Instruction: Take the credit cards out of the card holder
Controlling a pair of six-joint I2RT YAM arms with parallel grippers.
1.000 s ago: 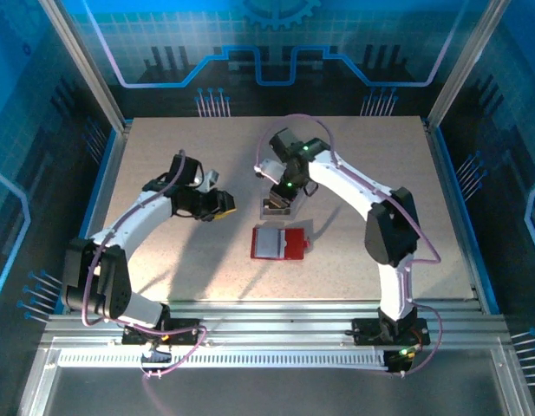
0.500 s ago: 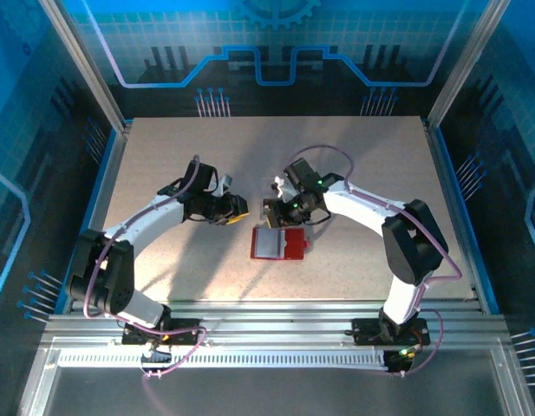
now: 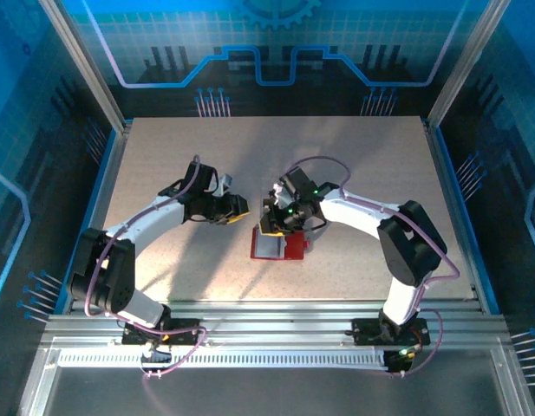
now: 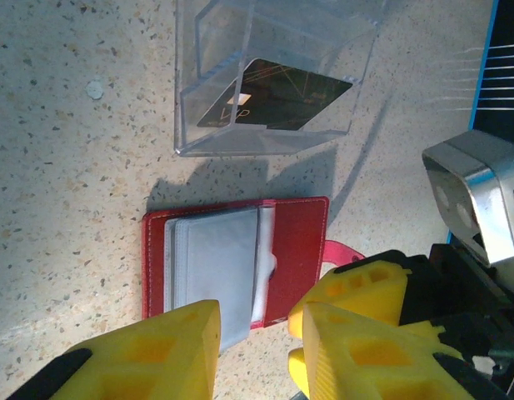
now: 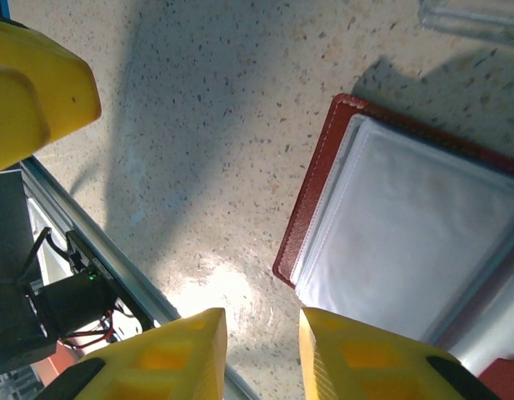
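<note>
The red card holder lies open on the table, pale grey pockets facing up and the clasp tab at its right. A dark credit card lies inside the clear tray just beyond it. I cannot make out any card in the pockets. My left gripper hovers left of the holder, open and empty; in the left wrist view its fingertips frame the holder's near edge. My right gripper hangs over the holder's far left corner, open, nothing between its fingers.
The right arm's wrist and camera housing sit close to my left fingers. The left gripper's yellow finger shows at the upper left of the right wrist view. The table's metal front rail runs clear of the holder.
The right gripper came down from the clear tray to the card holder's far left corner. The left gripper shifted right, closer to the holder.
</note>
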